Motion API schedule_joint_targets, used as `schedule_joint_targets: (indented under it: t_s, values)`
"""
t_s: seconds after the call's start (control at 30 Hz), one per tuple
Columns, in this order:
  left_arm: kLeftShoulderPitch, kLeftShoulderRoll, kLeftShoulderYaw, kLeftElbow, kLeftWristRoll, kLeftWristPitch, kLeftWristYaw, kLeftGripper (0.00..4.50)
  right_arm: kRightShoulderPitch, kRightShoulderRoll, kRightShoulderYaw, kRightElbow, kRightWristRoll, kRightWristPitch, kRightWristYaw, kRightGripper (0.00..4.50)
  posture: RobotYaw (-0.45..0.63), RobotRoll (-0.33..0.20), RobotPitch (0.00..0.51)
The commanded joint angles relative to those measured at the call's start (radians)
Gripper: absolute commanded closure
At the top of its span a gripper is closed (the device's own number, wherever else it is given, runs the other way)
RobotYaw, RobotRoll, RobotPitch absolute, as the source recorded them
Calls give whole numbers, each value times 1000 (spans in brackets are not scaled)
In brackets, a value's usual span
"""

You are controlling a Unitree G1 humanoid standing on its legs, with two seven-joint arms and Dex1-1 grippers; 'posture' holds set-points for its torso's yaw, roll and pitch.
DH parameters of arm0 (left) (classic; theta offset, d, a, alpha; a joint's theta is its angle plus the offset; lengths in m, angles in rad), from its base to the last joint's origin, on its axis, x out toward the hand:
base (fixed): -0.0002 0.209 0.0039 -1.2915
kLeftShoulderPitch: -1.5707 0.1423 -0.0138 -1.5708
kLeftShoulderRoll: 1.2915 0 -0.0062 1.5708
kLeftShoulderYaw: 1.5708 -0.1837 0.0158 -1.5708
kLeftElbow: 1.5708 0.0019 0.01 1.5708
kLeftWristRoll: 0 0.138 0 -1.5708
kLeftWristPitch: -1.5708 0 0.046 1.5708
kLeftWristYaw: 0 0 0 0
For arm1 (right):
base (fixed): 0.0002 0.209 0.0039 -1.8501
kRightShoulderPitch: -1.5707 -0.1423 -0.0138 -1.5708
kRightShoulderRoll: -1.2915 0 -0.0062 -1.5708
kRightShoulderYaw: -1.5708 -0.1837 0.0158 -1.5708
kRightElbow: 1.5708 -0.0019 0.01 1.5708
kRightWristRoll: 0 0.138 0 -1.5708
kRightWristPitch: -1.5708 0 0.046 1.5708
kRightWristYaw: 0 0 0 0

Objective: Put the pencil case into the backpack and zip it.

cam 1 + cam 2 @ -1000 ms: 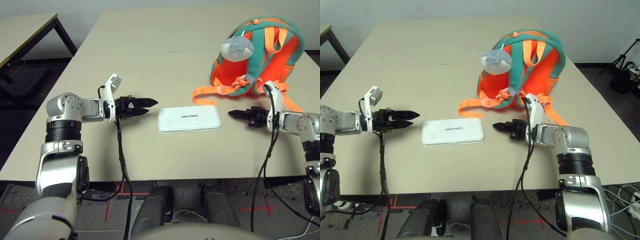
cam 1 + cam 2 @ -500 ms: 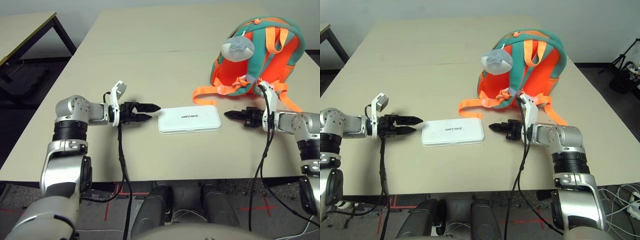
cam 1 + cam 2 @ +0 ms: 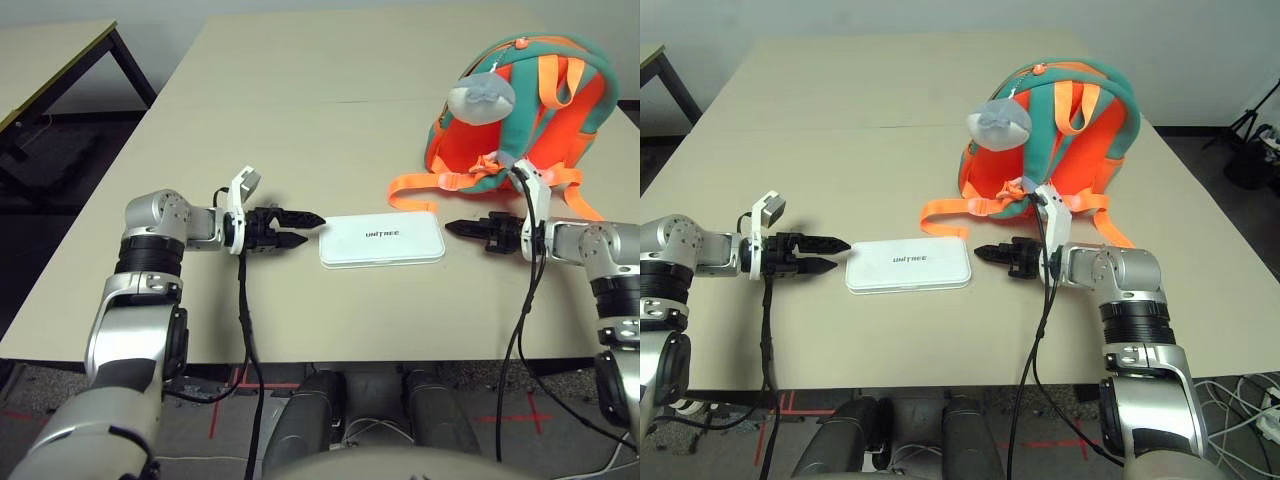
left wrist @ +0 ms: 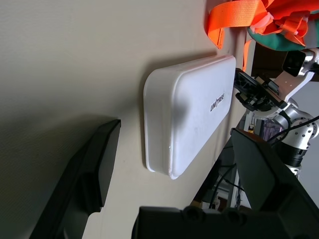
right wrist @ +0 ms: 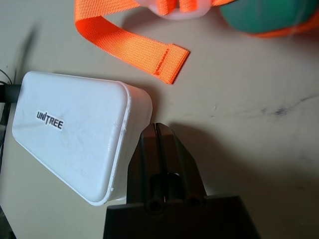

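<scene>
The white pencil case [image 3: 381, 238] with black lettering lies flat on the beige table, near the front. Behind it to the right, the teal and orange backpack [image 3: 540, 110] stands with its straps facing me and a grey plush charm [image 3: 480, 97] hanging on it. My left gripper [image 3: 308, 228] is open, its tips just short of the case's left end; in the left wrist view the case [image 4: 187, 114] lies just beyond the spread fingers [image 4: 94, 169]. At the case's right end my right gripper [image 3: 452, 227] is shut and empty, its tip close to the case's corner [image 5: 134, 99].
A loose orange strap [image 3: 415, 185] trails from the backpack onto the table just behind the case. A second table [image 3: 50, 60] stands at the far left. The table's front edge [image 3: 380, 350] runs close below both arms.
My left gripper has slid right, closer to the case's left end. The right gripper has crept left toward its right end. The case and backpack have stayed put.
</scene>
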Motion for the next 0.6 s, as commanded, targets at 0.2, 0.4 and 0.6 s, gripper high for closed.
schedule_joint_targets:
  t_s: [0.2, 0.4, 0.6]
  values:
    - [4, -48, -34, 32, 21, 56, -13, 0, 54, -9, 9, -56, -3, 30, 5, 4473, -69, 0, 148]
    - [3, -55, -67, 30, 21, 90, -33, 0, 82, -12, -3, -84, 2, 42, -2, 4473, -76, 0, 151]
    - [0, -74, -91, 47, 35, 71, -43, 0, 93, -10, -16, -99, 7, 53, -9, 4473, -85, 0, 154]
